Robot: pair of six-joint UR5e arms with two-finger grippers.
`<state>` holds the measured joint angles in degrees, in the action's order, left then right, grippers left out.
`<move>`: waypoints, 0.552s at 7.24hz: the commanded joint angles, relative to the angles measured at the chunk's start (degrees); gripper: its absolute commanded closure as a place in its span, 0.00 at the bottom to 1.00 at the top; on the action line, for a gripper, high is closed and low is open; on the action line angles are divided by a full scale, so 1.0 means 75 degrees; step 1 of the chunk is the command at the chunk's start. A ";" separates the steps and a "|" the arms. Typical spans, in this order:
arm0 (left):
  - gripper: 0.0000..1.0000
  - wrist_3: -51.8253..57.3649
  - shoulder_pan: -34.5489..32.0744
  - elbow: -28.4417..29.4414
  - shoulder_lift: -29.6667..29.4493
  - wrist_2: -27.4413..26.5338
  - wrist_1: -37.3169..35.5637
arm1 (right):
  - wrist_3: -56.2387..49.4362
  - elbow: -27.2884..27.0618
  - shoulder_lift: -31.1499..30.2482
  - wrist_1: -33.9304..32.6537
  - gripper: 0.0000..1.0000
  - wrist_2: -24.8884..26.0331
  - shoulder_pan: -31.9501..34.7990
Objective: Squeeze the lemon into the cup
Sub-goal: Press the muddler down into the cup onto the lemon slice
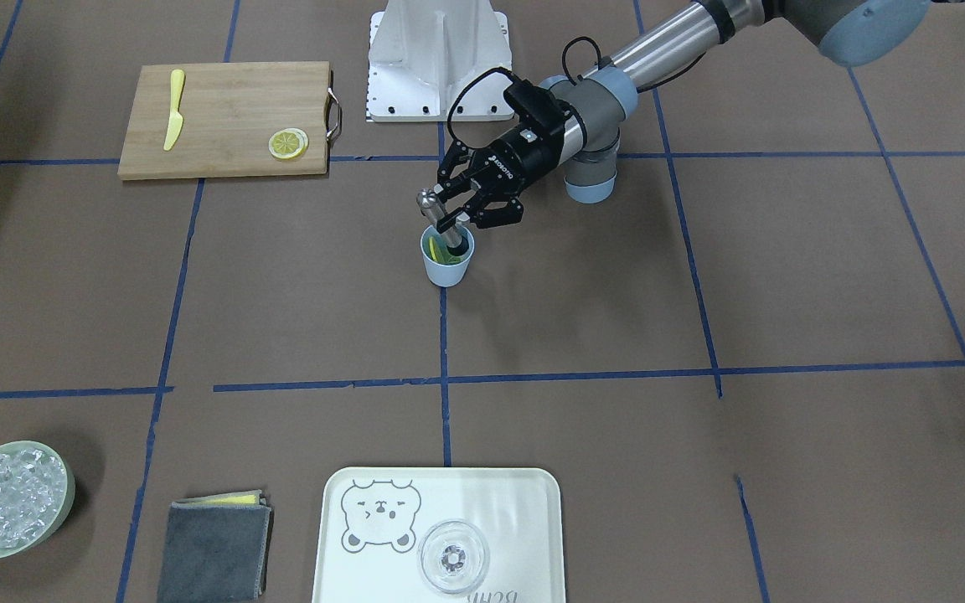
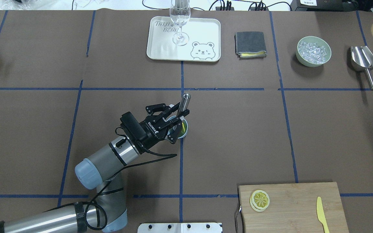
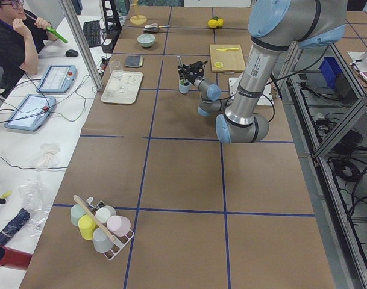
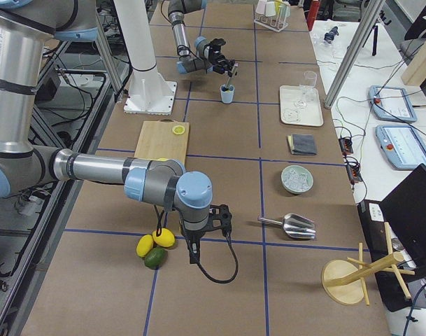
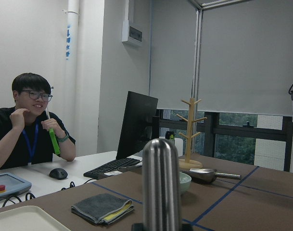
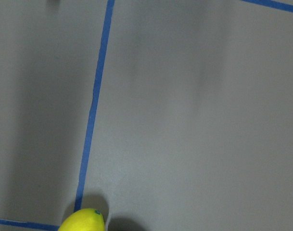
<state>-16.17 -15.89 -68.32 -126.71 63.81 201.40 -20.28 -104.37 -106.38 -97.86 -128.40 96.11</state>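
Down in the cup (image 1: 447, 261), which stands alone near the middle of the desk (image 1: 700, 293), a lemon slice (image 1: 435, 248) leans against the inner wall. The lower end of a steel masher (image 1: 430, 206) reaches in beside it, though I cannot tell whether the two are touching. My left tool (image 1: 451, 223) is clenched on the masher's shaft just above the cup's rim, with the rounded head sticking up past it. I judge the squeezing to be under way: the slice is in and the masher is in. No juice shows, so I can't say how much has been pressed out. What remains is to finish pressing and lift the masher clear. My right tool (image 4: 219, 220) hangs well apart at the desk's end, near some whole fruits (image 4: 155, 246), and it is released. Counting:
- six cups, one with at least one slice in it and five in a rack
- what look like two more slices (image 1: 288, 143) stacked on the one cutting board (image 1: 231, 100)
- one knife (image 1: 173, 113)
- one glass (image 1: 453, 557) on one tray (image 1: 524, 502)
- one cloth (image 1: 214, 548)
- one bowl (image 1: 70, 492) of ice
- one scoop (image 2: 363, 61)
- three whole fruits, two yellow and one green
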 commanded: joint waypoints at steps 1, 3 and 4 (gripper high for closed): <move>1.00 0.0000 0.0068 -0.0054 -0.0039 -0.0036 -0.0134 | -0.0026 0.0041 0.0005 0.0004 0.00 -0.0013 0.0053; 1.00 0.0081 0.0033 -0.0591 -0.0063 -0.0001 -0.0403 | -0.0014 0.0041 0.0028 0.0004 0.00 -0.0013 0.0053; 1.00 0.0291 -0.0025 -0.0884 -0.0063 -0.0001 -0.0404 | -0.0003 0.0041 0.0028 0.0004 0.00 -0.0013 0.0053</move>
<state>-15.33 -15.70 -72.42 -127.14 63.74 198.77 -20.38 -104.06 -106.23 -97.82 -128.49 96.49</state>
